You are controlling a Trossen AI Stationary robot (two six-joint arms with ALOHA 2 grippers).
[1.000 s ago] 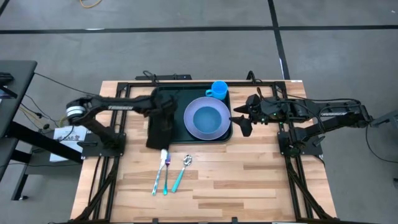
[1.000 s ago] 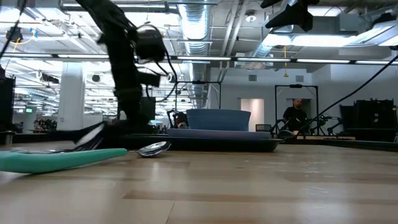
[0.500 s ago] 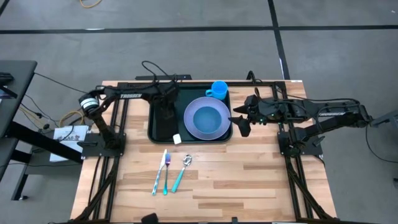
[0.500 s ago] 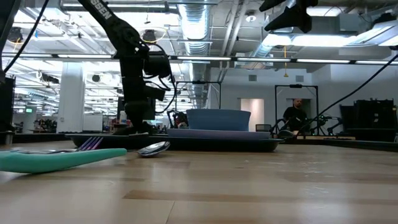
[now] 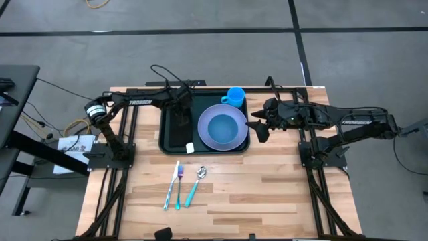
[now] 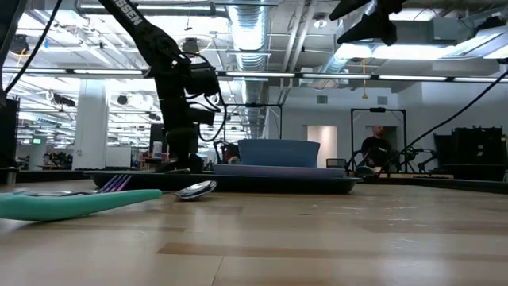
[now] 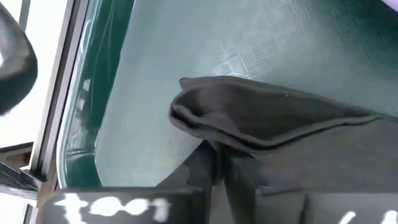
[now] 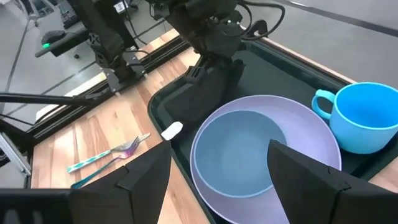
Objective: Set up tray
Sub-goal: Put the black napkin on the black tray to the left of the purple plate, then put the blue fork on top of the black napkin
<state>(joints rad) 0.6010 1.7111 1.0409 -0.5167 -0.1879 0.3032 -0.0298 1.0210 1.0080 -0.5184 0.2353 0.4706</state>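
The dark green tray [image 5: 163, 114] sits at the table's far middle and holds a lavender plate [image 5: 223, 127] and a blue cup [image 5: 235, 97] at its far right corner. A black napkin [image 5: 175, 136] lies flat on the tray's left part, its white tag [image 5: 190, 148] at the near rim. My left gripper [image 5: 179, 115] stands on the napkin's far part, shut on it. My right gripper [image 5: 259, 132] hovers open just off the tray's right rim, level with the plate [image 8: 255, 155]. My left gripper [image 7: 221, 171] pinches a raised fold of the napkin [image 7: 249, 115] between its two fingers, coming from above and pointing down. Several layers show at the fold's edge. The rest of the napkin lies slack on the tray floor [image 7: 249, 43].
Three pieces of cutlery lie on the bare wood near the tray's near rim: a fork [image 5: 171, 187], a second piece beside it, and a teal-handled spoon [image 5: 194, 185]. The table's near half is bare wood. A person stands in the room far behind the table.
My left gripper has carried the napkin toward the table's right and far edge. The napkin, which hung over the tray's near rim onto the table, now lies flat inside the tray's left part. In the last half second the gripper has hardly shifted.
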